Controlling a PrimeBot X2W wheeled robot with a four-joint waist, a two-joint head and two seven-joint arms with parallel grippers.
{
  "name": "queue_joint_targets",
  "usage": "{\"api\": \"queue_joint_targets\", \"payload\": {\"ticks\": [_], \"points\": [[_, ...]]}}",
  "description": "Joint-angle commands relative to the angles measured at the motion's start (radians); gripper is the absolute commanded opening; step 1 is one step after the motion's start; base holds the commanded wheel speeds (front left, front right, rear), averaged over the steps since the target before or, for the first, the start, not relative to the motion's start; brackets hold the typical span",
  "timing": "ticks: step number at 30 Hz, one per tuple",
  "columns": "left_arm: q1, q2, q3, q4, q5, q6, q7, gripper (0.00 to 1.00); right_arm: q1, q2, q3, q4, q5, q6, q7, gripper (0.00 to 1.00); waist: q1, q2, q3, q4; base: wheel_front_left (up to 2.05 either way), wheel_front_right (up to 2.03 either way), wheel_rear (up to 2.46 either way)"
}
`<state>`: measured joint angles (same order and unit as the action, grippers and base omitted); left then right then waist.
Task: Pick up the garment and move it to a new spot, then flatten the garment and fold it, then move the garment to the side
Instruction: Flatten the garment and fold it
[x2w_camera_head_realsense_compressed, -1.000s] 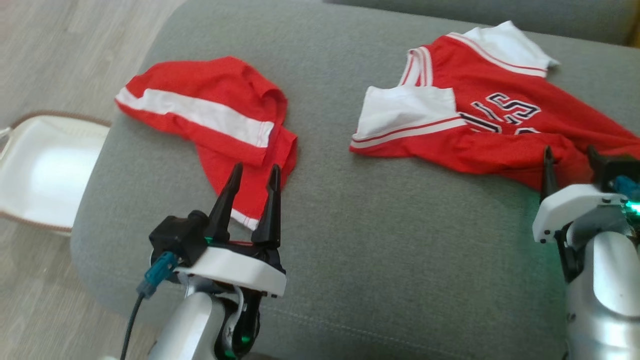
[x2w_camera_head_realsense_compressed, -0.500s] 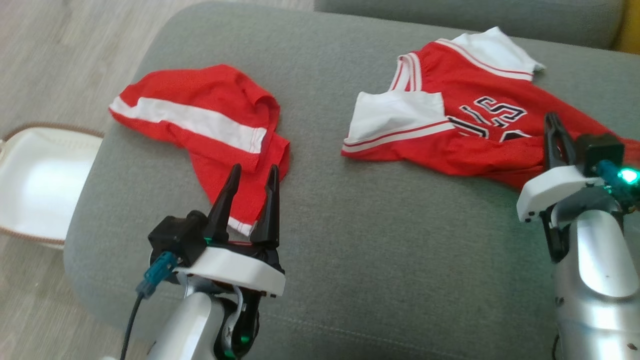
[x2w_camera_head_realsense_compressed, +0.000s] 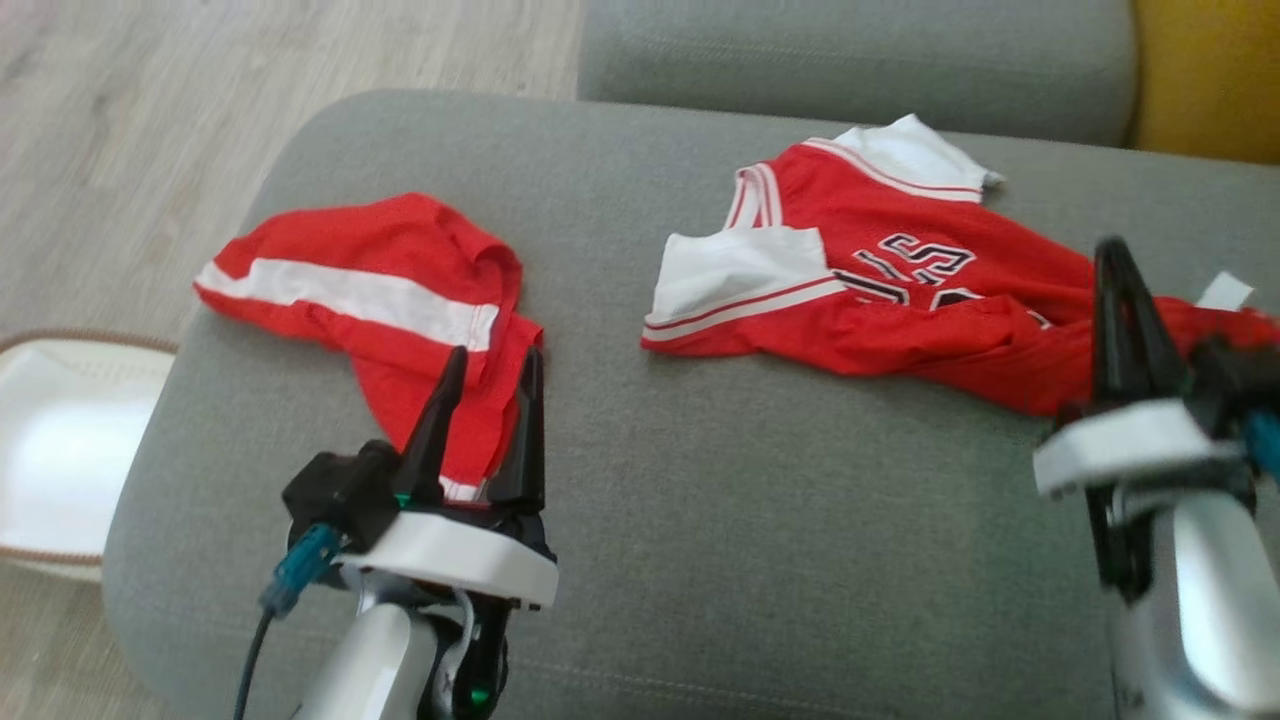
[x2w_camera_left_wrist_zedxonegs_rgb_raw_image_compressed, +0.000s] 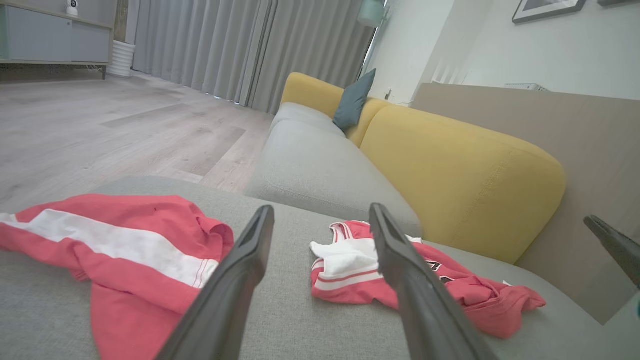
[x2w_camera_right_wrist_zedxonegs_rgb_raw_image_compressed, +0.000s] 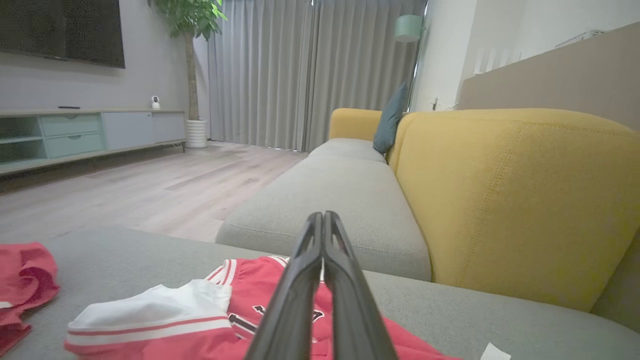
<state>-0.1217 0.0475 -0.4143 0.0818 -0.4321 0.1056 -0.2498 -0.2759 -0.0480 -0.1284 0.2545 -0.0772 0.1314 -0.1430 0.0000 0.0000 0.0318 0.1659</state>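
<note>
1. The red jersey (x2w_camera_head_realsense_compressed: 900, 300), with white sleeves and dark lettering, lies crumpled on the right half of the grey seat cushion (x2w_camera_head_realsense_compressed: 760, 480). I take it as the garment in hand, since the right gripper (x2w_camera_head_realsense_compressed: 1110, 250) hangs over its bunched hem end
2. The right gripper's fingers are pressed together. In the right wrist view no cloth shows between their tips, which point above the jersey rather than into it; whether fabric is pinched lower down I cannot tell
3. To pick it up well, the gripper likely needs to reopen, dip to a raised fold near the hem and close on a good thickness of cloth, since a shallow pinch on thin fabric may slip
4. The left gripper (x2w_camera_head_realsense_compressed: 495, 355) stands wide and empty above the lower edge of the red shorts (x2w_camera_head_realsense_compressed: 400, 270) with a white stripe. The shorts lie on the left half, well apart from the jersey
5. The bare cushion between the two garments looks like the free spot for flattening; the shorts should not be dragged along
6. A white scrap (x2w_camera_head_realsense_compressed: 1225, 290) lies just beside the right gripper, a yellow backrest (x2w_camera_head_realsense_compressed: 1210, 70) rises behind, and a white basket (x2w_camera_head_realsense_compressed: 50, 440) sits on the wooden floor (x2w_camera_head_realsense_compressed: 200, 100) left of the cushion
</note>
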Motion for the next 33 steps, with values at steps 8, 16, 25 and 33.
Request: {"api": "queue_joint_targets", "payload": {"ticks": [8,16,25,33], "points": [[0.002,0.003,0.049,-0.057,0.024,-0.018,-0.012,1.0,0.185,-0.002,0.02,-0.194,0.127,-0.001,-0.015,0.0,0.0,0.0,-0.032,-0.058,0.0,0.0,0.0],[0.029,0.003,0.053,-0.066,0.03,-0.028,-0.012,1.0,0.29,-0.002,0.011,-0.212,0.162,-0.001,-0.009,1.0,0.0,0.0,-0.035,-0.095,0.0,0.0,0.0],[0.014,0.003,0.042,-0.088,0.024,-0.035,-0.012,1.0,0.242,-0.002,-0.004,-0.2,0.126,-0.001,0.052,1.0,0.0,0.0,0.0,-0.078,0.0,0.0,0.0],[-0.022,0.003,0.029,-0.087,0.026,-0.043,-0.012,1.0,0.079,-0.002,0.01,-0.129,0.035,-0.001,0.202,1.0,0.0,0.0,0.083,-0.03,0.0,0.0,0.0]]}}
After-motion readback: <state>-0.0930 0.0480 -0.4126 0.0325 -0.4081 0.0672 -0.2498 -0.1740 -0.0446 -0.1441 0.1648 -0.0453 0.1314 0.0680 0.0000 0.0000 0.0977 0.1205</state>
